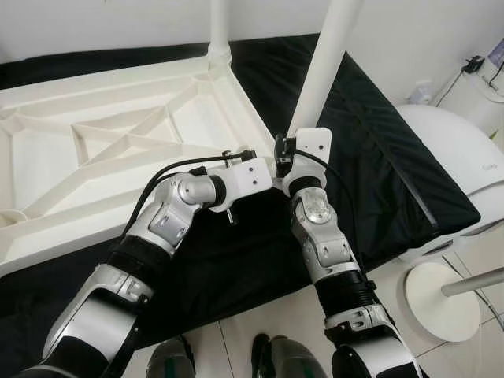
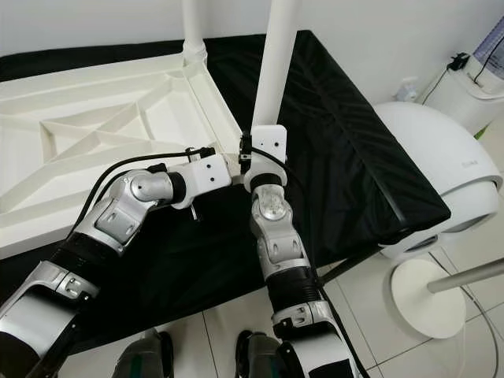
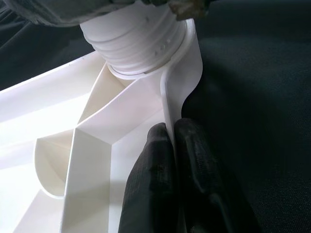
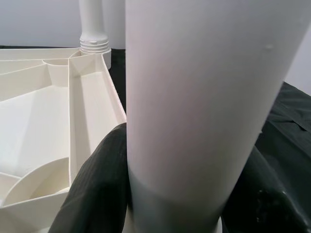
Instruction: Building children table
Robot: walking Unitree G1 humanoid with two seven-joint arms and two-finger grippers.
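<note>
Upturned tabletop (image 1: 94, 150) on cloth-covered bed (image 1: 378, 157), two legs (image 1: 327, 63) upright.

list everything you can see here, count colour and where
tabletop: 1, white, ribbed underside up on the black cloth
table legs: 2, white, one upright in the far corner socket, one at the near corner
cloth: 1, black, over the work surface
round object: 1, white, right of the cloth
floor: pale tiles, below
left gripper: fingers pinching the tabletop's rim by the near socket
right gripper: fingers clasping the near leg
</note>
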